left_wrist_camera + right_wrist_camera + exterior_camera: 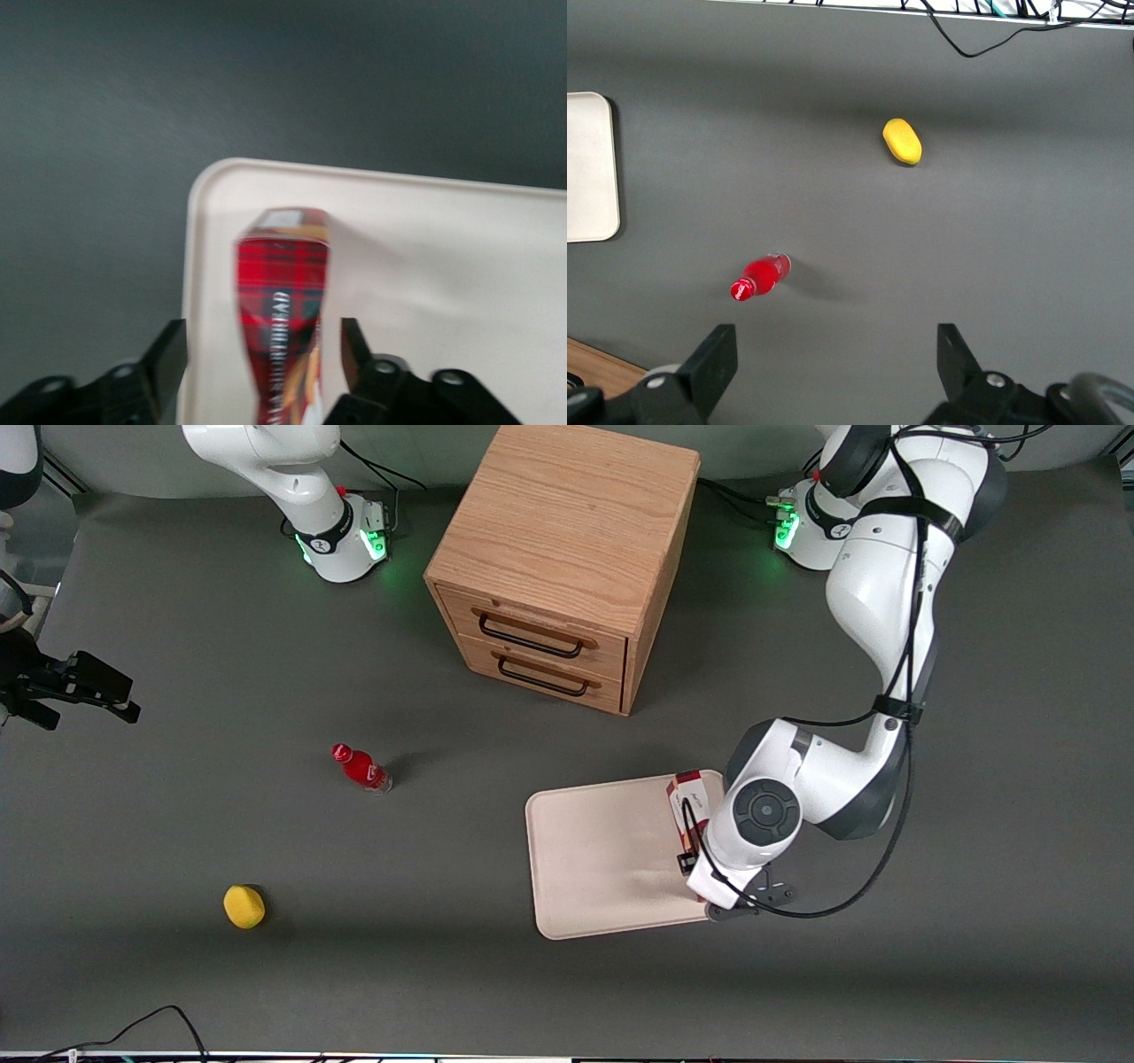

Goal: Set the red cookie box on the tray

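The red cookie box lies on the cream-white tray, along the tray's edge toward the working arm's end. Its white label end shows; the rest is hidden under the arm's wrist. My left gripper hangs over that edge of the tray, right above the box. In the left wrist view the box lies lengthwise between the two fingers of my gripper. The fingers stand open with a gap on each side of the box. The tray shows under it, with a rounded corner close by.
A wooden drawer cabinet stands farther from the front camera than the tray. A small red bottle and a yellow object lie toward the parked arm's end of the table; both show in the right wrist view, bottle and yellow object.
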`<action>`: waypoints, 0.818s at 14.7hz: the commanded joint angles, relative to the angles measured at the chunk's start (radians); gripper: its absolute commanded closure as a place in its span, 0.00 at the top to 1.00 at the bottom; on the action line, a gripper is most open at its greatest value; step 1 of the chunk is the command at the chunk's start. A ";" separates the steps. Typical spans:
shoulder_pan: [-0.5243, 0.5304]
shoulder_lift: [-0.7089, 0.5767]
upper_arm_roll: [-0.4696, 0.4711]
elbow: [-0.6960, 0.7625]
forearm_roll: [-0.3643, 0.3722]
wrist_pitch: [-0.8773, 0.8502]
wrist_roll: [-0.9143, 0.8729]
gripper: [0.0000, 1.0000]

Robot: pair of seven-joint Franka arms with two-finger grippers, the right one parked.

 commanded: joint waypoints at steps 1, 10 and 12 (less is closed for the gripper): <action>0.059 -0.158 0.002 -0.018 -0.006 -0.176 0.187 1.00; 0.398 -0.663 0.002 -0.377 -0.152 -0.379 0.845 1.00; 0.411 -0.775 0.008 -0.457 -0.152 -0.392 0.873 1.00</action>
